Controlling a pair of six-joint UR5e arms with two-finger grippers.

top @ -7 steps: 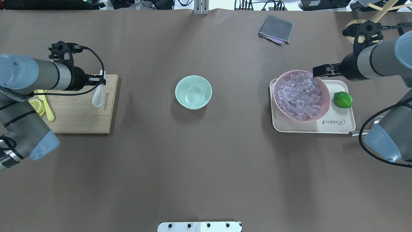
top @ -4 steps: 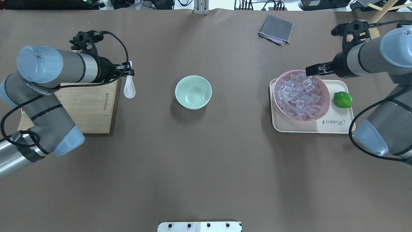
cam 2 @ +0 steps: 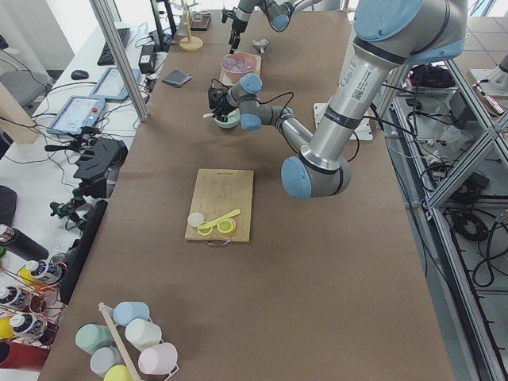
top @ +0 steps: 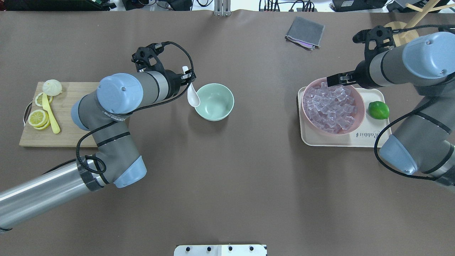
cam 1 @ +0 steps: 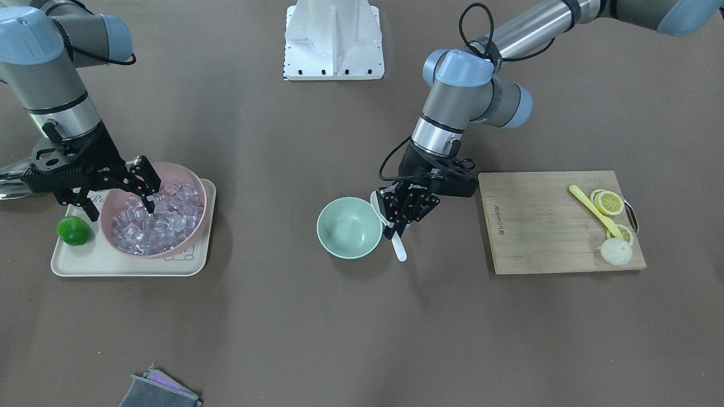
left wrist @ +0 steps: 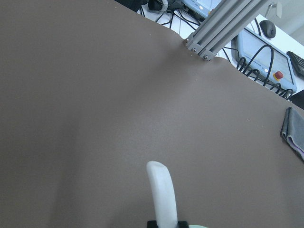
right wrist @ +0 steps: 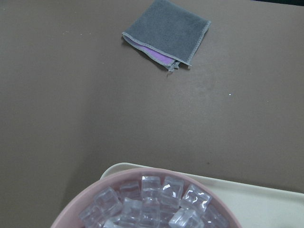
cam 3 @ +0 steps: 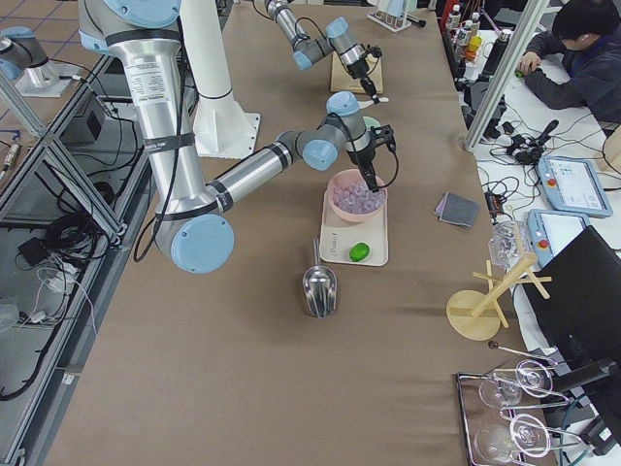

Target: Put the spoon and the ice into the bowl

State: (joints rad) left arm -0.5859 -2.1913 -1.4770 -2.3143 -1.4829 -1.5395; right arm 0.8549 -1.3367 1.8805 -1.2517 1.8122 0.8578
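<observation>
The left gripper [cam 1: 397, 221] pinches the white spoon [top: 193, 97], whose scoop is just beside the rim of the mint bowl [top: 217, 106]. The right gripper [cam 1: 121, 212], fingers spread, hangs over the ice [top: 330, 108] in the pink bowl [top: 334, 132], well apart from the mint bowl. The tray [top: 341, 140] under it reads "Rabbit".

spoon [top: 193, 97]: glossy white, ceramic look. bowl [top: 229, 106]: smooth mint, soft sheen. ice [top: 328, 106]: clear, glassy. pink bowl [top: 350, 128] and tray [top: 320, 140]: matt, plastic look. board [top: 57, 138]: pale wood, visible grain. cloth [top: 305, 32]: grey fabric, purple inner layer. scoop [cam 3: 320, 286]: shiny metal. counter [top: 227, 177]: matt brown sheet, faint folds.
</observation>
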